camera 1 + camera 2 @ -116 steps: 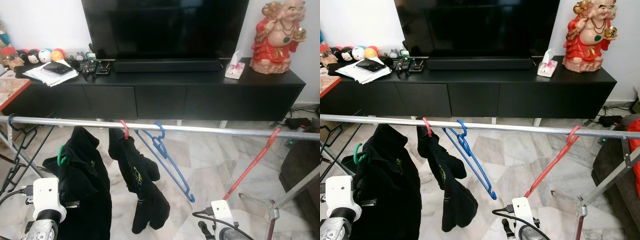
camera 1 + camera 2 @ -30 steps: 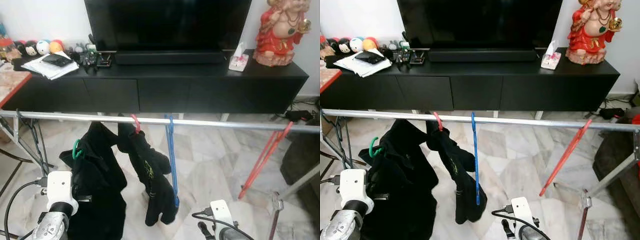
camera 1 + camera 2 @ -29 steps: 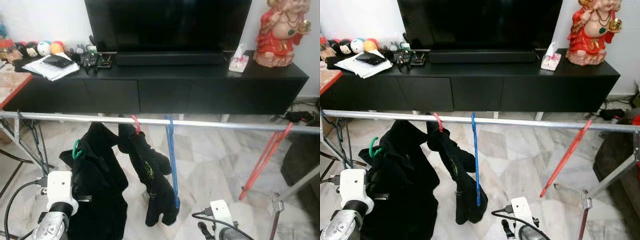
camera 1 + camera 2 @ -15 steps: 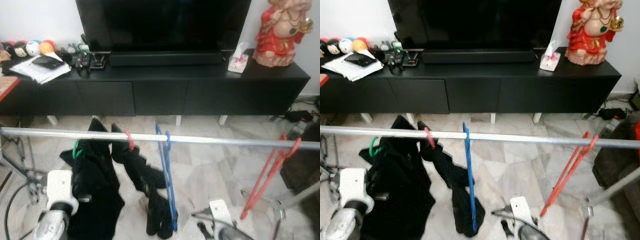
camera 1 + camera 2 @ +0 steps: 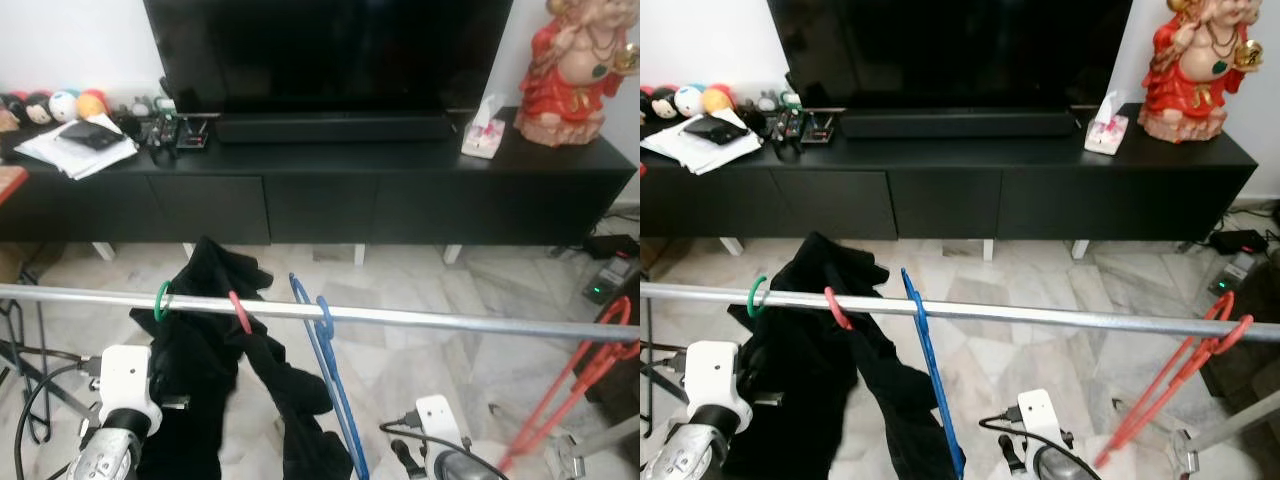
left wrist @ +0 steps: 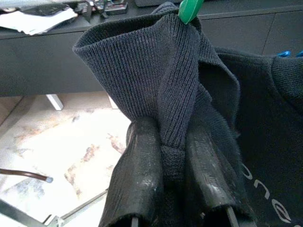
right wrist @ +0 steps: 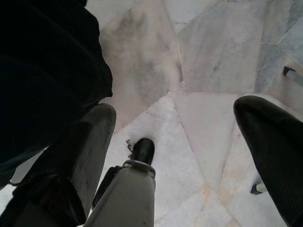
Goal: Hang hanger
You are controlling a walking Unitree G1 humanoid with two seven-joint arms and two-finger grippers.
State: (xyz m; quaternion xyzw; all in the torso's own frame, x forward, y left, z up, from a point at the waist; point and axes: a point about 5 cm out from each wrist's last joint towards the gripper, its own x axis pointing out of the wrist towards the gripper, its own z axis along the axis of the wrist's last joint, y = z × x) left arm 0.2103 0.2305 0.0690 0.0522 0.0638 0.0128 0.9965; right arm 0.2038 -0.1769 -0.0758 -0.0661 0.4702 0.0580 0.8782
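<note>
A silver rail (image 5: 450,320) runs across in front of me. A green hanger's hook (image 5: 162,300) sits over the rail near its left end, with a black knit garment (image 5: 200,350) draped on it. My left gripper (image 6: 163,137) is shut on a fold of that garment just below the green hook (image 6: 189,9). To the right along the rail hang a pink hanger (image 5: 238,310) with another dark garment, a bare blue hanger (image 5: 330,400) and a red hanger (image 5: 585,370). My right gripper (image 7: 174,108) is open low over the marble floor, holding nothing.
A long black TV console (image 5: 400,180) with a large TV (image 5: 330,50) stands beyond the rail. On it are a red statue (image 5: 585,65), a tissue box (image 5: 485,135) and papers (image 5: 75,140). The rack's leg (image 5: 570,455) is at the lower right.
The whole view has shifted, so the camera moved. The green hook, which hung below the rail, is now over it. The blue hanger has swung.
</note>
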